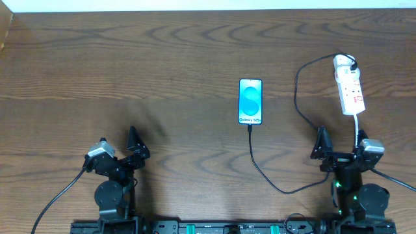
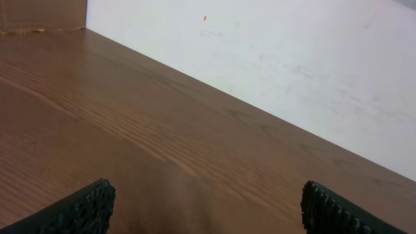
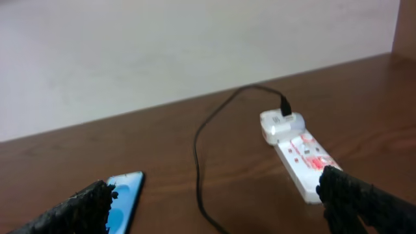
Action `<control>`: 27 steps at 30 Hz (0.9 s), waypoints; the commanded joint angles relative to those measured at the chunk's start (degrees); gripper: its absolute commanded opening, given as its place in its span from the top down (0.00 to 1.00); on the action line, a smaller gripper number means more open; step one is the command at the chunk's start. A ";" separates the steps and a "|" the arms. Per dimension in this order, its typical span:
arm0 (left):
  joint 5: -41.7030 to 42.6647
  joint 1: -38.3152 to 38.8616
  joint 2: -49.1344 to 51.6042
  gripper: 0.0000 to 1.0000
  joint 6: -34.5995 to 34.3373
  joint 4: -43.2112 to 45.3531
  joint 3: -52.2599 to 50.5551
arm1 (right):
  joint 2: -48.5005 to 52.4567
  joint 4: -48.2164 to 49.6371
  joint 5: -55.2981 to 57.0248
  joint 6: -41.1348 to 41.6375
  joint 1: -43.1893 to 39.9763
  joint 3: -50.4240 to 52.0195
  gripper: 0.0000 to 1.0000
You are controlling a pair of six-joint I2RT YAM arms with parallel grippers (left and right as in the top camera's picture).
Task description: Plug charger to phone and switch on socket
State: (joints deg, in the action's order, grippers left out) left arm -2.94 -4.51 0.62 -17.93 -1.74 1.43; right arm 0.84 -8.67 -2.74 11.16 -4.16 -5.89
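Jaws gape empty on left gripper (image 2: 208,198), right gripper (image 3: 218,198); thin black charger cable (image 1: 251,146) links blue-screened phone (image 1: 250,101), white power strip (image 1: 350,88).

The phone (image 1: 250,101) lies flat and face up near the middle of the bench (image 1: 130,65), its blue screen lit, with small white text at its lower end. The charger (image 1: 251,140), a thin black cable, meets the lower edge of the phone, curves to the right and loops up to its white plug head (image 1: 343,63). This head sits in the far end of the socket (image 1: 351,91), a narrow white power strip with red marks, which lies at the right side.
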 commanded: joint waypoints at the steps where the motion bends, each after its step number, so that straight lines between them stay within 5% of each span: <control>1: -0.74 -0.31 -0.39 0.09 0.76 -2.03 -1.20 | -0.55 1.70 0.72 -0.96 0.31 2.21 0.01; 27: -0.74 -0.31 -0.39 0.09 0.76 -2.03 -1.20 | -0.57 4.35 2.36 -4.63 0.42 5.60 0.01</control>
State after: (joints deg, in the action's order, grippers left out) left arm -2.96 -4.51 0.62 -17.93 -1.74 1.43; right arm 0.82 -4.43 -1.10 8.25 -4.14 -0.67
